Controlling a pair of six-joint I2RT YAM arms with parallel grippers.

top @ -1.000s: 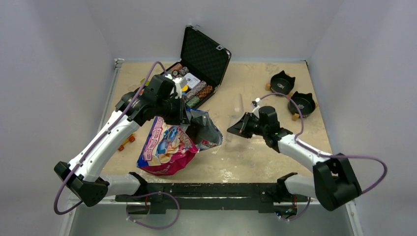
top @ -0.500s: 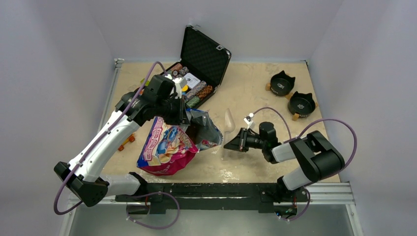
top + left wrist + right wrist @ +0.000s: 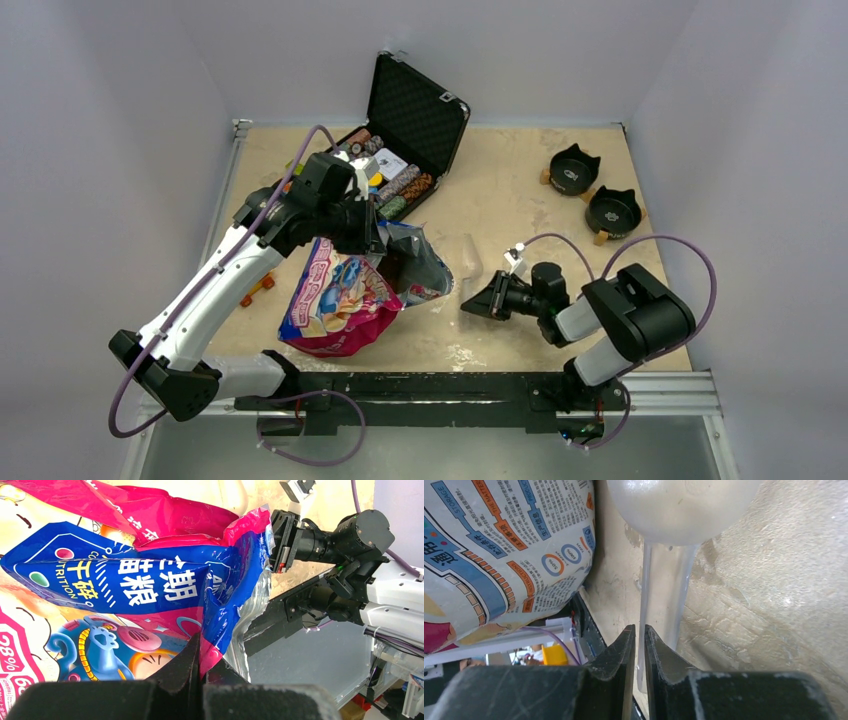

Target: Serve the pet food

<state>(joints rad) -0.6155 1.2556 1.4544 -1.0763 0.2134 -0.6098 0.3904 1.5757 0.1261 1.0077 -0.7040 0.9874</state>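
Pet food bag (image 3: pixel 340 300), the big glossy pink-edged one with blue and white print, is slumped on the table (image 3: pixel 520 180) left of middle, close to the near edge. Can't make out the kibble itself from these angles. Left gripper (image 3: pixel 376 236) is pinched tight on the bag's top edge, holding the mouth up. An open black case (image 3: pixel 415 115) full of poker chips (image 3: pixel 405 190) sits at the far edge. Right gripper (image 3: pixel 472 300), just right of the bag, is opening at the handle of a clear scoop (image 3: pixel 679 510). Two black cat-eared bowls (image 3: pixel 574 168) sit by the far right corner. Tiny orange skateboard toy (image 3: pixel 258 290) near the left edge.
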